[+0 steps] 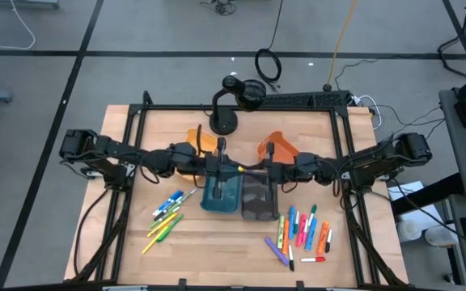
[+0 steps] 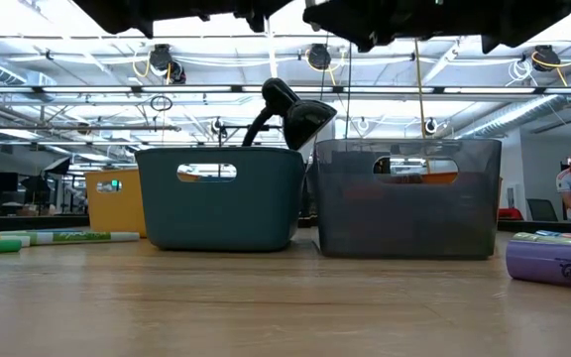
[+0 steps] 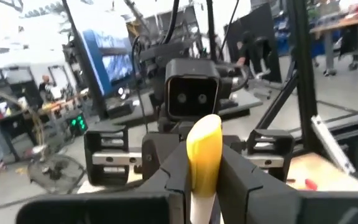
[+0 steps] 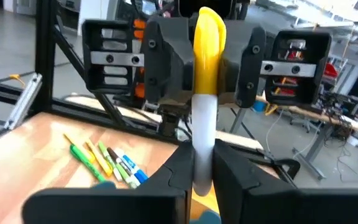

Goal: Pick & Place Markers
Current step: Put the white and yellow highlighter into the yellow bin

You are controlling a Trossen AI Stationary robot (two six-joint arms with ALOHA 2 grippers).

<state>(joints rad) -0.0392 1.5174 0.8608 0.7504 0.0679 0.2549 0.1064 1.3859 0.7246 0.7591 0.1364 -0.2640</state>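
The left gripper (image 1: 226,167) and the right gripper (image 1: 259,168) meet nose to nose above the middle of the bench, each pinching one end of the same yellow-capped marker (image 1: 240,170). In the left wrist view the yellow cap (image 3: 204,149) stands up between the left arm's own fingers (image 3: 174,171). In the right wrist view the white barrel (image 4: 203,134) is pinched by the right arm's fingers (image 4: 180,167).

This looks like a handover over the teal bin (image 1: 221,194) and the grey bin (image 1: 259,200), which stand touching side by side in the middle of the bench. To do it well, one gripper should let go only once the other's hold is firm, then draw straight back along the marker's length so the pen does not twist or drop.

The other markers lie in two heaps: one (image 1: 166,217) towards the front left corner, another (image 1: 302,233) towards the front right corner. Two orange bins (image 1: 278,146) sit behind the arms, towards the rear edge.
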